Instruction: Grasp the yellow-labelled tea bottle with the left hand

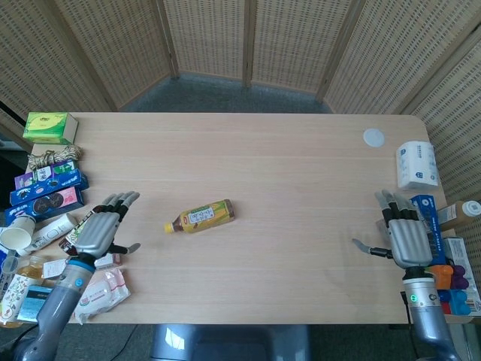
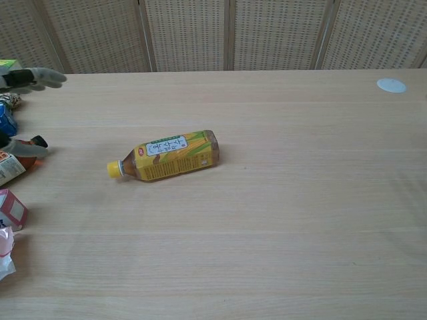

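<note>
The yellow-labelled tea bottle (image 1: 201,216) (image 2: 167,155) lies on its side near the table's middle, yellow cap pointing left. My left hand (image 1: 98,230) hovers open to the left of it, fingers spread, a hand's width short of the cap. In the chest view only its fingertips (image 2: 41,77) show at the left edge. My right hand (image 1: 406,235) stays open at the table's right edge, far from the bottle, holding nothing.
A dark tea bottle (image 2: 15,157) lies under my left hand. Boxes (image 1: 49,186), a green box (image 1: 50,127), pink packets (image 1: 101,292) and a paper cup (image 1: 18,235) crowd the left edge. A tissue roll (image 1: 415,164), a white lid (image 1: 373,137) and boxes (image 1: 451,263) sit at the right.
</note>
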{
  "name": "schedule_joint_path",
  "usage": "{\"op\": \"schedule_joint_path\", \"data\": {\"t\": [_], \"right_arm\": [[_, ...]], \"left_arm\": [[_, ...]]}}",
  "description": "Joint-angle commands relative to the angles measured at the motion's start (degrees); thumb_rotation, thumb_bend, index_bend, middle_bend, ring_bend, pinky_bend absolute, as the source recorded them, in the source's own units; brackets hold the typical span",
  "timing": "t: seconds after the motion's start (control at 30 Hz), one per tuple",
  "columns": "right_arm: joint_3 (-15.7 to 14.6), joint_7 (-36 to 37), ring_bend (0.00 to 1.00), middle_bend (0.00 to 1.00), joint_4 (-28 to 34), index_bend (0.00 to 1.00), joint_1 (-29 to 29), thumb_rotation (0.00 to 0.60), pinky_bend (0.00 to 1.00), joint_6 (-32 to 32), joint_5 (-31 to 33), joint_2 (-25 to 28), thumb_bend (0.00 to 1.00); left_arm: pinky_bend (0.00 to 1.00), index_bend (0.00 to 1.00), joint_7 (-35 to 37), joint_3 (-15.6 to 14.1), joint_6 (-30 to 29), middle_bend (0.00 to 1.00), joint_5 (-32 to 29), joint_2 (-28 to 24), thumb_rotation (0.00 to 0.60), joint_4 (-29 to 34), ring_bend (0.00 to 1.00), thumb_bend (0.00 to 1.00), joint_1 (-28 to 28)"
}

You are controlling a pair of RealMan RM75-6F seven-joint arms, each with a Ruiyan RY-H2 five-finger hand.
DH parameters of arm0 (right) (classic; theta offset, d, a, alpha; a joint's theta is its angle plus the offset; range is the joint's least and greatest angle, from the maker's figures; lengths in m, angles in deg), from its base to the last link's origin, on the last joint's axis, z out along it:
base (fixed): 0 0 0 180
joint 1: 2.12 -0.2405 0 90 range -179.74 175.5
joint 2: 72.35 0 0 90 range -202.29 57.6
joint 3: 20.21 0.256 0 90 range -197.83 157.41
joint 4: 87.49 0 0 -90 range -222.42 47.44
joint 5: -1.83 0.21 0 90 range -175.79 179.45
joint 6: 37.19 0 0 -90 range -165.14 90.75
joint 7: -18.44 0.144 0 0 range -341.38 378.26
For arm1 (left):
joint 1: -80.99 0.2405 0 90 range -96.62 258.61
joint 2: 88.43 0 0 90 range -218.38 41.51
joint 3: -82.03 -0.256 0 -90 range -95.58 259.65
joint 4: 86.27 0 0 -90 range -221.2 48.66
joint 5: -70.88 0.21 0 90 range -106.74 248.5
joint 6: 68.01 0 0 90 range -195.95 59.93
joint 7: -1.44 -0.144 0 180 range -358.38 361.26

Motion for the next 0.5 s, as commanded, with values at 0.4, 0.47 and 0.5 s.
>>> {"op": "schedule_joint_path", "data": {"t": [0.4,0.47,0.5], "right_arm": [[-0.65,0.92,0.0,0.01,-0.27,0.0,0.76,0.27,0.0,0.91,1.05,0.3,0.08],[-0.76,1.05,0.0,0.01,-0.35,0.0,0.91,0.267,0.0,1.07,1.23,0.49,0.08],[-0.81,1.18,0.0,0.01,-0.31,0.0,0.99,0.265,0.0,1.14,1.31,0.57,0.08]], "left_arm": [[0.0,0.0,-7.52,4.94,8.55,0.0,-16.53,20.35,0.6,-18.18,0.0,0.23,-14.83],[0.0,0.0,-7.57,5.58,9.61,0.0,-18.67,23.14,0.6,-21.11,0.0,0.23,-16.53],[0.0,0.0,-7.52,5.84,10.07,0.0,-19.55,24.28,0.6,-22.31,0.0,0.23,-17.21]]}}
